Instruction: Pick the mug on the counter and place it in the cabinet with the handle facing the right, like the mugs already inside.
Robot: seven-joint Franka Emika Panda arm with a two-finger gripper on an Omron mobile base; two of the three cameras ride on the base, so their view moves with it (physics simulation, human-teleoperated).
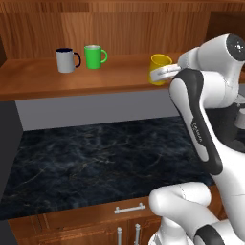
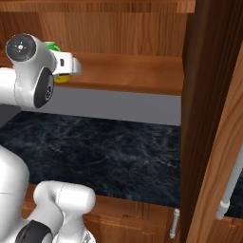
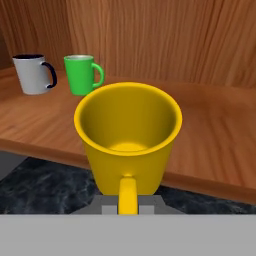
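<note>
The yellow mug (image 3: pixel 128 137), pinched at its handle (image 3: pixel 127 196) by the pincer (image 1: pixel 160 74), is being held at the cabinet (image 1: pixel 119 28) shelf's front edge; the handle is best turned rightward before lowering.

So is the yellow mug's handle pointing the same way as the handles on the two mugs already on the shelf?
No: in the hand view the yellow mug's handle faces the camera, while the green mug and grey mug have theirs to the right.
</note>
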